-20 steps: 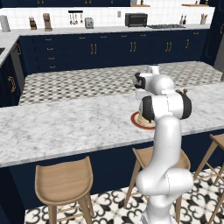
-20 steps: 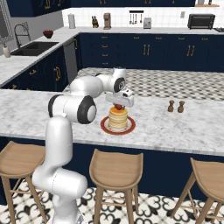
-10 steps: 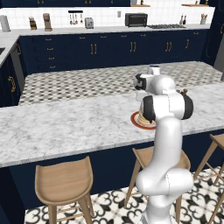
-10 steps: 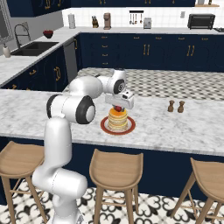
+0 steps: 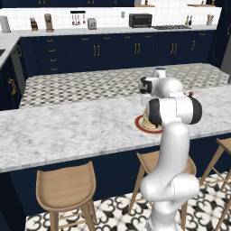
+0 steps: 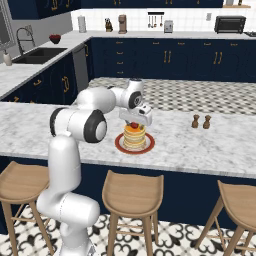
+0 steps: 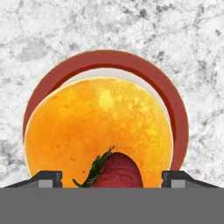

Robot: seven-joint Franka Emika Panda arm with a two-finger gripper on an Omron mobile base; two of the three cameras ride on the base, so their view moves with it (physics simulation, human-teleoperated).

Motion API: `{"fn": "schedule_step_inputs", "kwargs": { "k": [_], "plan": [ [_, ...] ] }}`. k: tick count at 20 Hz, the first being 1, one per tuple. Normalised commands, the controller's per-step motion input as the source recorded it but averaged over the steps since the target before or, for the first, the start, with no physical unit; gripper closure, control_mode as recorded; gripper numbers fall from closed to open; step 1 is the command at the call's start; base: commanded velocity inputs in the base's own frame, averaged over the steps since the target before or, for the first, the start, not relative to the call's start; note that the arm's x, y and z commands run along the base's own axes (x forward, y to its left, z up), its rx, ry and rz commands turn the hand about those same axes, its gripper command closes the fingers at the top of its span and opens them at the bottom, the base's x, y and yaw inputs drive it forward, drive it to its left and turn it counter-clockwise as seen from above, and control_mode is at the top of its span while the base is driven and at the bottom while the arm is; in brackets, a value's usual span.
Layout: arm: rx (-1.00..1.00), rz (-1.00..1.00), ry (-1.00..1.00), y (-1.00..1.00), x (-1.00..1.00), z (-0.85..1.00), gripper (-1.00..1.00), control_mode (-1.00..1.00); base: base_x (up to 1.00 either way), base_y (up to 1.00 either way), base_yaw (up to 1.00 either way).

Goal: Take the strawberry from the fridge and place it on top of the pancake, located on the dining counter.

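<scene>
the strawberry (image 7: 116,171) is a small deep red fruit with a dimpled skin and a ragged green leafy top that sticks out to one side, and it sits on the top pancake (image 7: 98,131), near the centre of the stack rather than at its edge. from the right side it shows as a tiny red dot (image 6: 134,125) on the golden pile (image 6: 134,137), right under the robot's hand. the pancakes are a smooth orange-yellow with paler blotches, stacked on a round plate (image 7: 144,74) with a wide red rim and a pale inner ring, and the plate stands on the long white-grey marbled counter (image 6: 210,145) above the wooden stools (image 6: 132,192). the gripper (image 7: 112,177) hangs just over the stack, pointing down, its two dark fingertips (image 7: 46,178) spread wide on either side of the berry and well clear of it, so the jaws are let go and hold nothing. from the left side the white arm bends over the counter and covers most of the stack, leaving part of the plate (image 5: 140,124) and a sliver of pancake (image 5: 145,121) showing beside it. two small brown shakers (image 6: 200,121) stand further along the same counter, well apart from the plate. behind runs the navy cabinet row with brass handles (image 6: 165,56) and a toaster oven (image 6: 230,24) on the far white worktop.
</scene>
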Motion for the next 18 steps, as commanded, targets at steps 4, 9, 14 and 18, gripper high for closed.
{"fn": "schedule_step_inputs", "kwargs": {
  "k": [4,9,14,18],
  "plan": [
    [0.00,0.00,-0.04,0.00,0.00,0.05,-1.00,-1.00,0.00,0.00,0.00],
    [0.00,0.00,-0.08,0.00,-0.03,0.22,-1.00,-1.00,0.00,0.00,0.00],
    [-0.01,0.00,-0.10,0.01,-0.21,0.15,-1.00,-1.00,0.00,0.00,0.00],
    [0.00,0.00,-0.18,0.05,-0.85,0.08,-1.00,-1.00,0.00,0.00,0.00]
  ]
}}
